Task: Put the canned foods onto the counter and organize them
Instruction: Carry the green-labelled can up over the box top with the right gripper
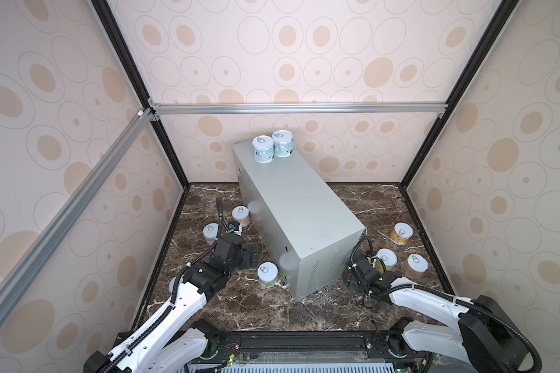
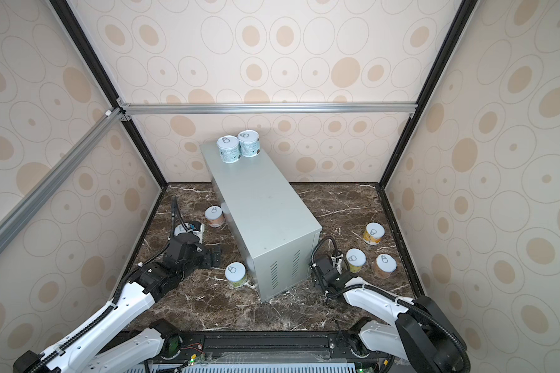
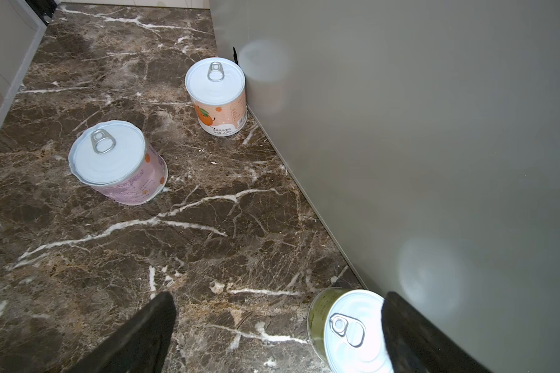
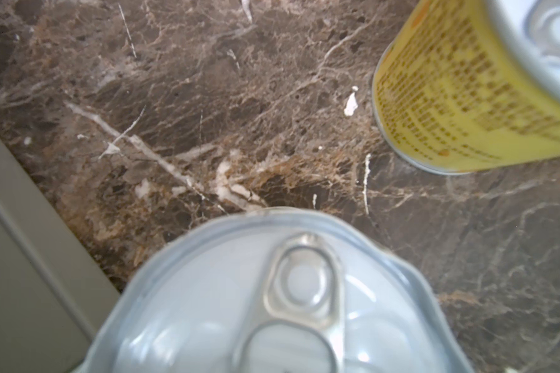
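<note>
A tin stands upright directly under the right gripper, just right of the counter; whether those jaws grip it yet, I cannot tell. The left gripper gapes empty.

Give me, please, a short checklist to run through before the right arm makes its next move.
1. Left claw open and empty: ok.
2. Right claw closed firmly on the white-lidded yellowish-labelled tin: cannot tell.
3. That tin upright: ok.
4. Neighbouring brownish-labelled tin stands apart from it: ok.
5. Light-grey metal box counter has free top; only two teal-labelled tins at its far end: ok.
</note>
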`<state>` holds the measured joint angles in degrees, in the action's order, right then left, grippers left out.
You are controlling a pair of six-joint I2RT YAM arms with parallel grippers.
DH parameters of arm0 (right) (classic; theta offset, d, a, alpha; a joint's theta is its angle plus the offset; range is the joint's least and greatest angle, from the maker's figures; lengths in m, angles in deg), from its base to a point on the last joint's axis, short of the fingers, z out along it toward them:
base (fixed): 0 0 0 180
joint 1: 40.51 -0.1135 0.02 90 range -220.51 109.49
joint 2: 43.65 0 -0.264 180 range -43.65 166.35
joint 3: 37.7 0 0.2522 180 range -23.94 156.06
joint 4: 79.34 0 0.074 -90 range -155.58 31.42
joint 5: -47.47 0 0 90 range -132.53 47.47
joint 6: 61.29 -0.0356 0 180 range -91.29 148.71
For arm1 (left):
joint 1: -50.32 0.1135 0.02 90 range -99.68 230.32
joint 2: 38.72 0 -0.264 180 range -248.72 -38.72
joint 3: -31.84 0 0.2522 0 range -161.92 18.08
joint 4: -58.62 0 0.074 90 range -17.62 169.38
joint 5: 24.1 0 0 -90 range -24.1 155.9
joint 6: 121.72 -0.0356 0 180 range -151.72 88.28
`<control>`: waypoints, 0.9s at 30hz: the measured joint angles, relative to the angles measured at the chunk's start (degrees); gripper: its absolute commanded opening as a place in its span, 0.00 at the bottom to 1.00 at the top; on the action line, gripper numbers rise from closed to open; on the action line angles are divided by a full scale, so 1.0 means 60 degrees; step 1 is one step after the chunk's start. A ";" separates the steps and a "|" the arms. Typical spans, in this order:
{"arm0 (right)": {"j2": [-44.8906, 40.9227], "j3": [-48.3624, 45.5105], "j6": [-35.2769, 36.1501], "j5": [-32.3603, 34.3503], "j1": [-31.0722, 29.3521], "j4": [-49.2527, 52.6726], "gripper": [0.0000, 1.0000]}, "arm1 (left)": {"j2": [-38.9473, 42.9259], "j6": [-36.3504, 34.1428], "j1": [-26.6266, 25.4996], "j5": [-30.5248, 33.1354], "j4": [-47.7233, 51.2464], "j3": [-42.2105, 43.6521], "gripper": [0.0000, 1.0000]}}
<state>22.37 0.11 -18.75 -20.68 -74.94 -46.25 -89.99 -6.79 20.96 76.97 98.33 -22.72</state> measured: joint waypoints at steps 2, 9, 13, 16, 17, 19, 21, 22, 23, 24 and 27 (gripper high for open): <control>-0.0222 0.0000 0.0036 -0.0058 0.0000 0.0149 0.60 | 0.0058 0.0000 0.0000 0.0000 0.0000 0.0000 0.99; -0.1417 0.0222 0.0463 -0.0215 0.0000 0.1235 0.60 | 0.0200 -0.0004 0.0000 0.0073 0.0007 -0.0007 0.99; -0.2266 0.0834 0.0889 -0.0280 0.0000 0.2146 0.59 | 0.0200 -0.0007 0.0000 0.0073 0.0146 -0.0146 0.99; -0.2892 0.1366 0.1202 -0.0375 0.0000 0.2809 0.59 | 0.0200 -0.0007 0.0000 0.0058 0.0295 -0.0393 0.99; -0.3038 0.1523 0.1282 -0.0430 0.0000 0.3027 0.59 | 0.0208 -0.0007 0.0000 0.0040 0.0350 -0.0481 0.99; -0.3315 0.1858 0.1439 -0.0568 0.0000 0.3493 0.59 | 0.0251 -0.0004 0.0000 -0.0047 0.0419 -0.0659 0.99; -0.3555 0.2149 0.1585 -0.0736 0.0000 0.3971 0.59 | 0.0342 -0.0004 0.0000 -0.0160 0.0503 -0.0860 0.99; -0.3679 0.2310 0.1665 -0.0834 0.0000 0.4266 0.59 | 0.0368 -0.0004 0.0000 -0.0229 0.0557 -0.0969 0.99; -0.3767 0.2441 0.1741 -0.0900 0.0000 0.4499 0.59 | 0.0379 -0.0004 0.0000 -0.0288 0.0597 -0.1071 0.99; -0.3847 0.2561 0.1792 -0.0965 0.0000 0.4717 0.58 | 0.0379 -0.0004 0.0000 -0.0342 0.0634 -0.1195 0.99; -0.4036 0.3009 0.1902 -0.1326 0.0000 0.5355 0.58 | 0.0375 -0.0004 0.0000 -0.0470 0.0809 -0.1534 0.99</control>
<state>-1.85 18.17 -7.34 -28.64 -74.94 -14.12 -87.74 -6.81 20.96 74.15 103.19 -31.92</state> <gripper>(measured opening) 0.753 0.990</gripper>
